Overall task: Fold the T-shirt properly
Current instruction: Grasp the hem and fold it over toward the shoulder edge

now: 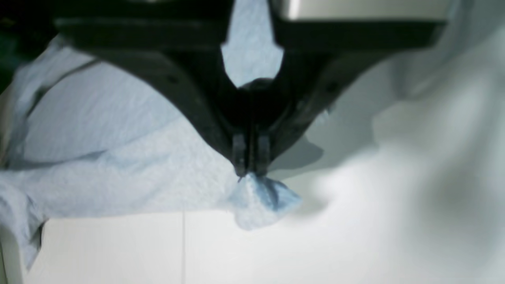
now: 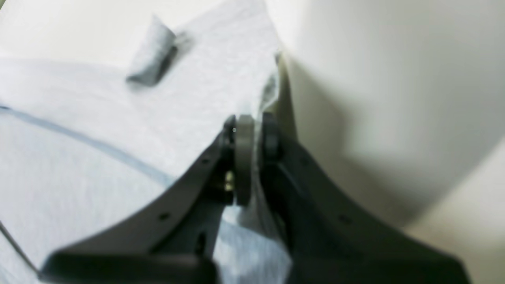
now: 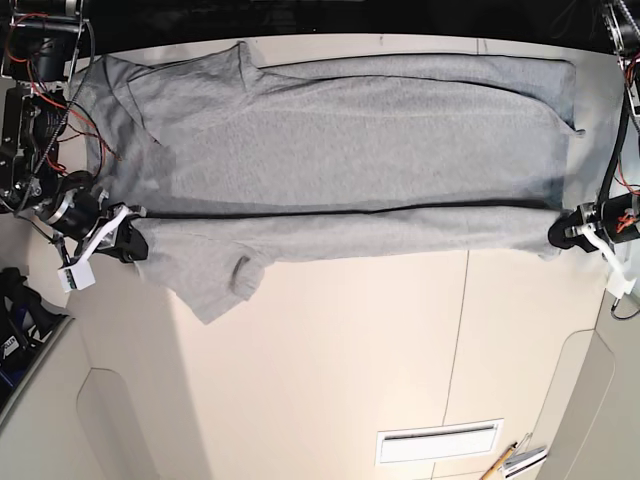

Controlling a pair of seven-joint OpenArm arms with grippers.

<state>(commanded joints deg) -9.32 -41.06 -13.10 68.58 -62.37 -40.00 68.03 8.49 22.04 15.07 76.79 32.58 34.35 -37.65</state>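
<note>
Two black grippers are pinching this one. Left wrist cam: black left gripper (image 1: 251, 173) clamped on the pale grey cotton T-shirt (image 1: 142, 185), corner poking past the tips. Right wrist: black right gripper (image 2: 256, 130) biting its edge. Base: the pinched edge runs long between them, shirt body on the white table (image 3: 330, 370) beyond that edge, so I'd fold that way, both arms equally near.

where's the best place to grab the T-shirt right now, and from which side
Probably keep to the two ends of the raised near edge of the T-shirt, coming in from the sides. The left gripper and right gripper already pinch cloth there. That edge runs long and fairly straight between them, while the loose flap by the right gripper hangs crumpled and looks a poorer grip.
</note>
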